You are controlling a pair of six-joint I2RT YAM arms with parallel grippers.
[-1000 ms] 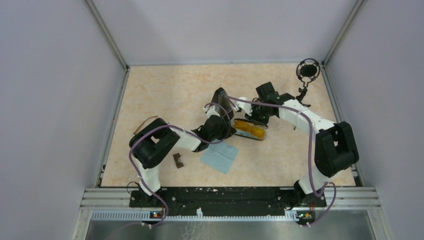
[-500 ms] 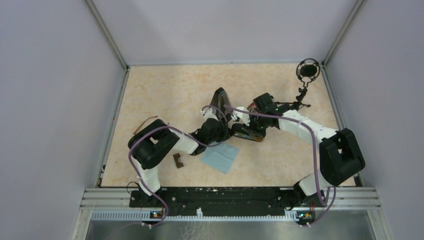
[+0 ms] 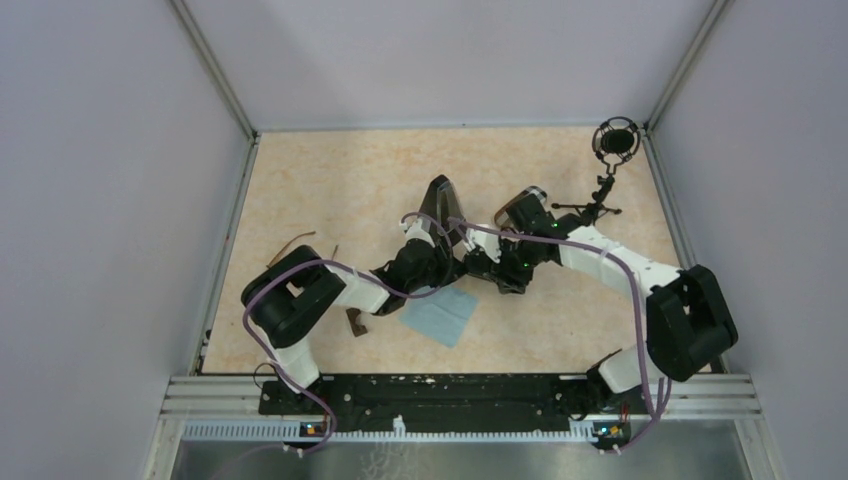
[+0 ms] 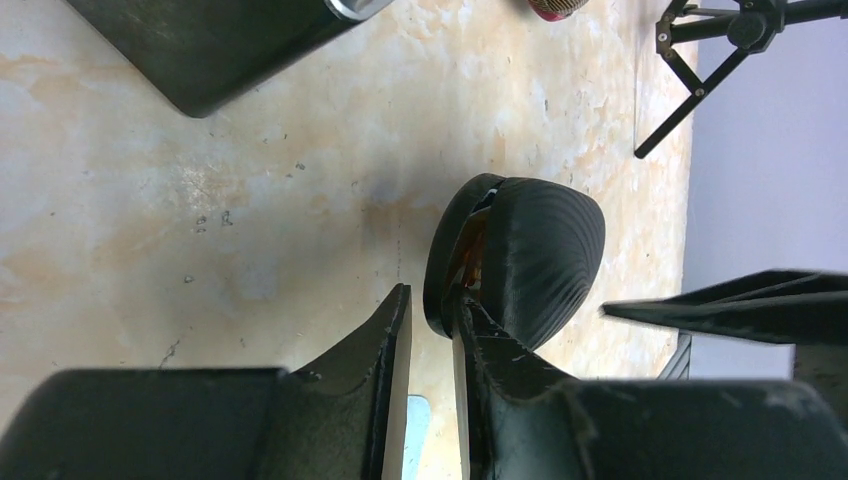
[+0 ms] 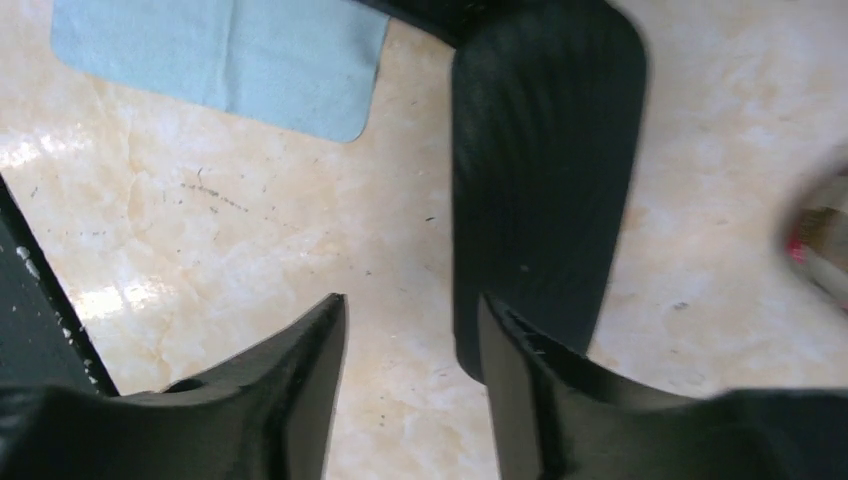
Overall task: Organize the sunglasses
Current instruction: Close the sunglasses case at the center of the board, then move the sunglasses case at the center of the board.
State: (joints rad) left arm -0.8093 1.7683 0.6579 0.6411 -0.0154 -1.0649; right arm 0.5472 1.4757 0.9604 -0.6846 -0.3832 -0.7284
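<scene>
A black ribbed clamshell case (image 4: 545,250) lies on the table, almost closed. A sliver of the amber-lensed sunglasses (image 4: 472,245) shows in its gap. My left gripper (image 4: 432,310) is shut narrowly on the rim of one shell, with one finger (image 4: 480,345) in the gap. My right gripper (image 5: 410,310) is open just above the same case (image 5: 545,170), nothing between its fingers; one finger (image 5: 520,350) overlaps the case's end. From above, both grippers (image 3: 462,262) (image 3: 497,275) meet mid-table and cover the case. The brown thin-framed sunglasses (image 3: 295,243) lie far left.
A black triangular case (image 3: 440,200) stands behind the left gripper. The plaid cylindrical case (image 3: 528,200) is beside the right wrist. A blue cloth (image 3: 440,313) lies in front, a small brown piece (image 3: 355,320) to its left. A black tripod stand (image 3: 612,150) occupies the back right corner.
The right gripper has opened and moved toward the front over the case. The case has closed over the amber sunglasses, which no longer show from above. The left arm shifted slightly.
</scene>
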